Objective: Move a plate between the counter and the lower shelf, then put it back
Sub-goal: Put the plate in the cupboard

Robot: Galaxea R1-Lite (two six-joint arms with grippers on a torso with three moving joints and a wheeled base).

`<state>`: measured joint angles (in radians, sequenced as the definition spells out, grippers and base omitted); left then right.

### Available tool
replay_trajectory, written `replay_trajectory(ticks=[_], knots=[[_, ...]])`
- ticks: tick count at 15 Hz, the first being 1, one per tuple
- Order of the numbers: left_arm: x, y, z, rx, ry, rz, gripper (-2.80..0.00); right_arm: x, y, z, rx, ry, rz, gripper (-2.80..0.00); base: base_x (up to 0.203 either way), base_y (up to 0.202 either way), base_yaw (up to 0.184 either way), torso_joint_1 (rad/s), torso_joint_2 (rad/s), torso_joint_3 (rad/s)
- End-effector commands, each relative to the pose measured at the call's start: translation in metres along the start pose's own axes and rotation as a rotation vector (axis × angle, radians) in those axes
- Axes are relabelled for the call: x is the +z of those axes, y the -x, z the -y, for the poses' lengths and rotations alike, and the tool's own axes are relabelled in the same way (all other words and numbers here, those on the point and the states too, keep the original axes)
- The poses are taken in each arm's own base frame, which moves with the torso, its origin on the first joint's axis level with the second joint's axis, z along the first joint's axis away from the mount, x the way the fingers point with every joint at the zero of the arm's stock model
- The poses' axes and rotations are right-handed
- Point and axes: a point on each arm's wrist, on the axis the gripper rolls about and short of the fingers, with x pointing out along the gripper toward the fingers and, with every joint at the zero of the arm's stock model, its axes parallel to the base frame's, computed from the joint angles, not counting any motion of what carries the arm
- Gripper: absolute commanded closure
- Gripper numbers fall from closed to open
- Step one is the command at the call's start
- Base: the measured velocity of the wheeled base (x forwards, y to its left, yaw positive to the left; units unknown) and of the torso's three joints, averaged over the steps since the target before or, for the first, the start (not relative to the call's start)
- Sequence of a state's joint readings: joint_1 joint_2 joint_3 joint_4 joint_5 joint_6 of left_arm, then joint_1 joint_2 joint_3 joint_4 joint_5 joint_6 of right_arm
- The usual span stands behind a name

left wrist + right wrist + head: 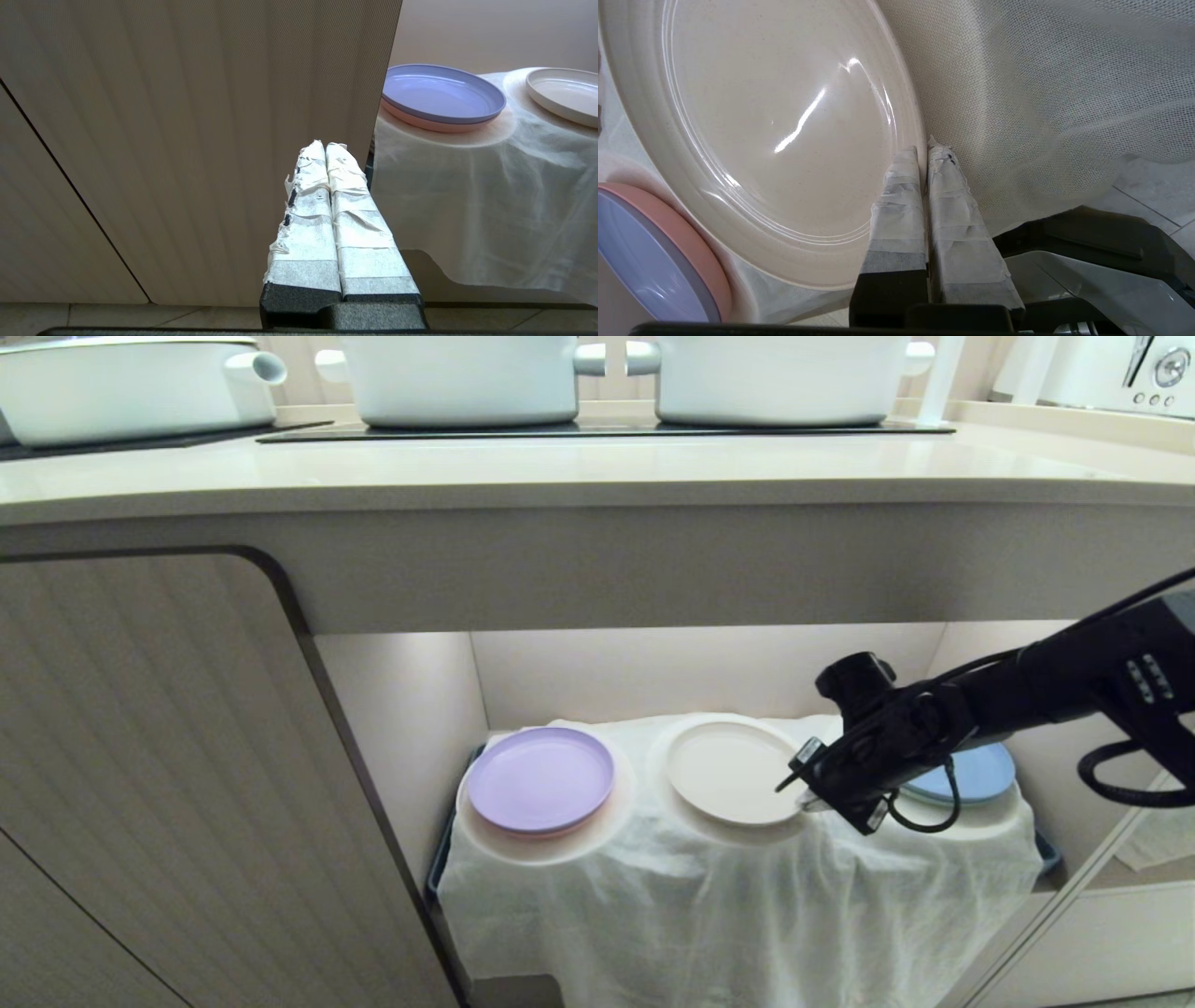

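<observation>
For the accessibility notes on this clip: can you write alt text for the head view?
The right claw, shut, grips the near right rim of the cream plate on the cloth-draped lower shelf. A lilac plate sits to its left, a blue plate behind the arm, and white pots stand on the counter above.

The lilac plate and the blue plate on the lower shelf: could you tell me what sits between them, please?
The cream plate lies between the lilac plate and the blue plate, with the right end effector at its rim, as the head view shows.
</observation>
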<state>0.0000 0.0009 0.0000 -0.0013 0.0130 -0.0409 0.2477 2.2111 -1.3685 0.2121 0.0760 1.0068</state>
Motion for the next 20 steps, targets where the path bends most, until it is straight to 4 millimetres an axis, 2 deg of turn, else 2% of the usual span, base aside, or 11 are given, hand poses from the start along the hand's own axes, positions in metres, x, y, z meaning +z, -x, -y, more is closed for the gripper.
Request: replay_trajectory(ticks=[1,10,20], knots=[[0.0,-0.0001,0.0,0.002,0.001,0.0,0.0,-0.0008,-0.003,0.001,-0.008,-0.004,-0.005,0.0,0.0,0.0,0.0,0.0,0.0,0.0],[0.0,-0.0001,0.0,0.001,0.001,0.0,0.0,-0.0075,-0.0078,-0.0017,-0.012,0.013,-0.018,0.0,0.0,0.0,0.0,0.0,0.0,0.0],[0.0,-0.0001,0.0,0.001,0.001,0.0,0.0,-0.0064,-0.0011,-0.0042,-0.003,0.014,-0.012,0.0,0.0,0.0,0.0,0.0,0.0,0.0]])
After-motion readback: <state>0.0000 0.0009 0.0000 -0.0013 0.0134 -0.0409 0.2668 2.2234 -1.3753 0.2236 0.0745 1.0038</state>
